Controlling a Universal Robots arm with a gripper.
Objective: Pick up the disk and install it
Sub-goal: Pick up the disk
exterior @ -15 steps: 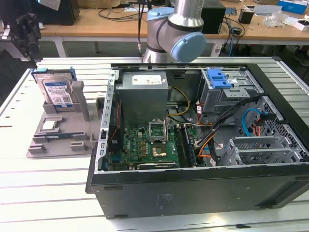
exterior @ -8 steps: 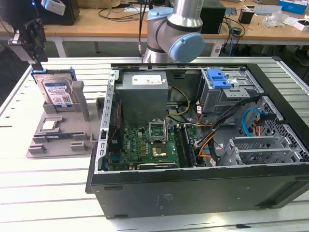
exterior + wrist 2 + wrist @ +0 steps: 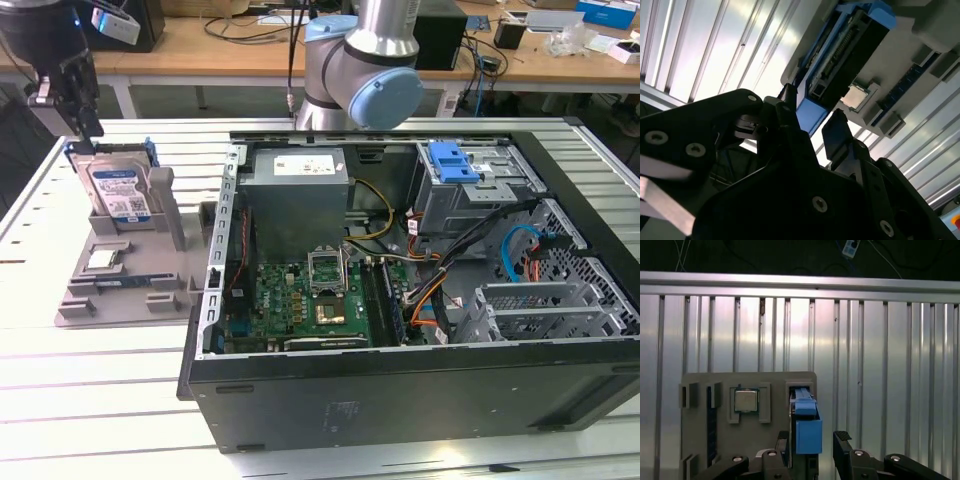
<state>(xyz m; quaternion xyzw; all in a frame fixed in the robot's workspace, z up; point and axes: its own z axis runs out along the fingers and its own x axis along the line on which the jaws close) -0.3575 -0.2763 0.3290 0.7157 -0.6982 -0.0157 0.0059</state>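
Up in the exterior view's upper left, the gripper (image 3: pixel 84 128) hangs over the disk (image 3: pixel 118 190), which stands upright in a grey holder (image 3: pixel 120 290). In the first wrist view its fingers (image 3: pixel 842 440) are spread, straddling the disk's blue top edge, with a clear gap beside one finger.

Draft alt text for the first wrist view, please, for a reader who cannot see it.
The open gripper straddles the blue-framed edge of the disk, which stands in a slot of a grey holder. A small square silver chip sits in a recess beside it, all on a slatted metal table.
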